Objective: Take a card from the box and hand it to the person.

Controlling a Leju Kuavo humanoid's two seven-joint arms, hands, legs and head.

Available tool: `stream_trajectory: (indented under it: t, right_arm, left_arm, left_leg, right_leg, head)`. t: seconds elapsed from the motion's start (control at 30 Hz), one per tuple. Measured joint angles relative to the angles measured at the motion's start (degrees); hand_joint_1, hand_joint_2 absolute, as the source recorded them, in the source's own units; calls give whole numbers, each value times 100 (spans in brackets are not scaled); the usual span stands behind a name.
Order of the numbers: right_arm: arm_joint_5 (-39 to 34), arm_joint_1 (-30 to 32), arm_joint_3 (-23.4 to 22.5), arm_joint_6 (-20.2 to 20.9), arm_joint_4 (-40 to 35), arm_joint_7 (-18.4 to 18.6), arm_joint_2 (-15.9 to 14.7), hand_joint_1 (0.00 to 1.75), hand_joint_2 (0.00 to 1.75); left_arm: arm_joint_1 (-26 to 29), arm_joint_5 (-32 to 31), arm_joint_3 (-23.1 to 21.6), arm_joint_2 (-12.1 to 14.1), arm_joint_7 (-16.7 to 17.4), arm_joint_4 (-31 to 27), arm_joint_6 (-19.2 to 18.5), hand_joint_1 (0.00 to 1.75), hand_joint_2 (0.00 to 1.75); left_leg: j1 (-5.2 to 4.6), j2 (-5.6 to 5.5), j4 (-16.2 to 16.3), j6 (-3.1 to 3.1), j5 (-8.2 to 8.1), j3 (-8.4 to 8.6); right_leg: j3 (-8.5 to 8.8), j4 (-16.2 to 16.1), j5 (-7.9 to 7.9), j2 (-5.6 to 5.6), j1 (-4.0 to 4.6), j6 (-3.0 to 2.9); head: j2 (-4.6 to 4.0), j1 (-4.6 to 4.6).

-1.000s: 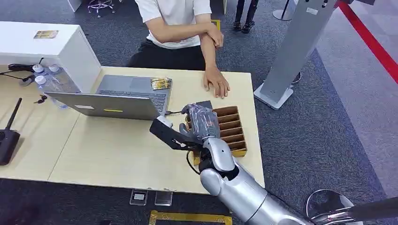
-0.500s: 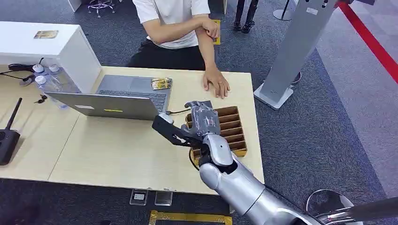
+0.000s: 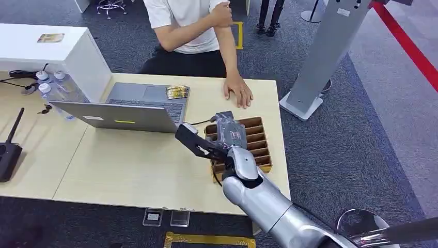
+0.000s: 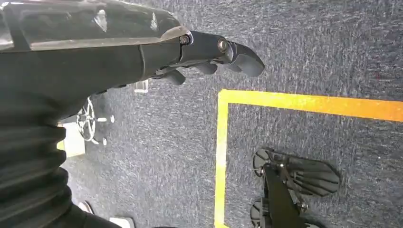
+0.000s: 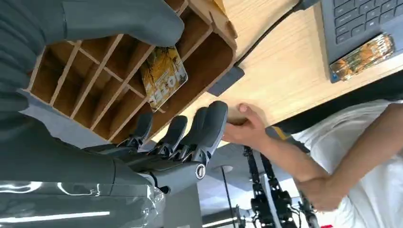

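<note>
The right hand [image 3: 227, 135] hovers over the box [image 3: 258, 138], near the box's end toward the laptop, its fingers [image 5: 190, 135] spread and holding nothing. In the right wrist view the card [image 5: 164, 76] stands in one of the box's slots, tilted against a divider, just beside the thumb [image 5: 123, 21] and across a gap from the fingertips. It lies between thumb and fingers, not yet touched. Its long axis runs along the slot, across the box's length, so I judge a pinch on its upper edge, thumb on one face and fingers on the other, is what the next move calls for. The right hand is by far the nearer one. The left hand [image 4: 209, 52] hangs low by the robot's side over the carpet [image 4: 309, 57], fingers open and nearly straight with nothing in them.

The box sits on the pale wooden counter [image 3: 129, 165], near its right edge. Just beyond the box a person's hand [image 3: 238, 93] rests flat on the counter, so the hand-over path from the box is short and leads straight away from the robot. The slot is narrow, and the fingers may catch a divider.

Left of the box stands an open laptop [image 3: 129, 111] with a second card [image 3: 177, 92] on its keyboard and a cable [image 3: 199, 123] running toward the box. Farther left of it lie water bottles [image 3: 51, 88] and a white cabinet [image 3: 57, 51]. Past the counter the person [image 3: 193, 31] sits, and a grey pillar [image 3: 323, 57] rises from the carpet to the box's far right.
</note>
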Motion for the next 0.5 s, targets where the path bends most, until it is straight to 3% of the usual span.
stream_trajectory:
  t: [0.5]
  right_arm:
    - [-61,-11,-184,-135,65,232,-271,72,175]
  left_arm:
    - [5,11,-55,-9,17,0,-2,0,175]
  left_leg:
    - [0,0,0,0,0,1]
  right_leg:
    - [0,0,0,1,0,0]
  head:
    - [0,2]
